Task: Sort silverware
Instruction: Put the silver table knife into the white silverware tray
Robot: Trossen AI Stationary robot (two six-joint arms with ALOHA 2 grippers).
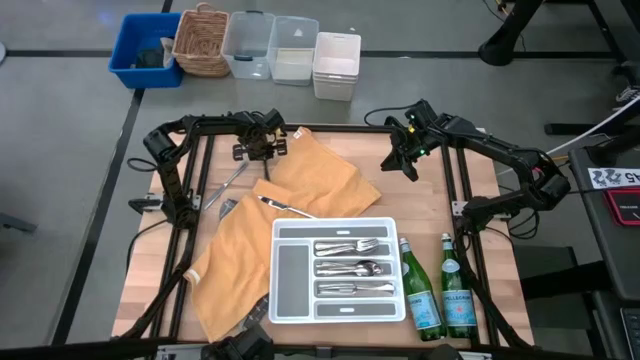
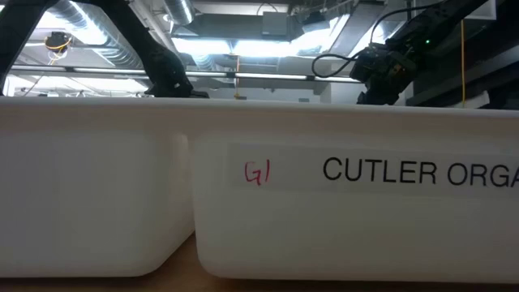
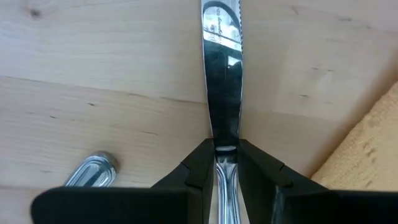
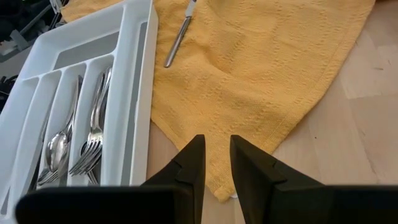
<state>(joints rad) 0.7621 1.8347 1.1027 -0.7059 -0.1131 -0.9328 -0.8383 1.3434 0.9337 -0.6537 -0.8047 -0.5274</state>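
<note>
The left gripper (image 3: 225, 163) pinches a table knife (image 3: 222, 74) between its two dark fingers, right where the blade meets the handle; the blade runs straight out ahead of the fingers over the bare wooden table (image 3: 93, 56). Just beside the gripper lies the rounded end of another silver handle (image 3: 93, 173), and a corner of the orange cloth (image 3: 367, 155) shows on its other side. The knife looks stiff, thin and slick, light enough for a narrow pinch but likely to swivel or slide if held off centre, so the neck is a sensible hold. Farther out, the white divided tray (image 1: 392, 262) holds forks (image 1: 352, 246), spoons (image 1: 356, 268) and more pieces in separate slots, and one loose knife (image 1: 285, 207) rests on the cloth between the gripper and the tray. The right gripper (image 4: 216, 155) hangs above the cloth's edge near the tray, fingers slightly apart, holding nothing. Two green bottles (image 1: 438, 290) stand just beside the tray.
</note>
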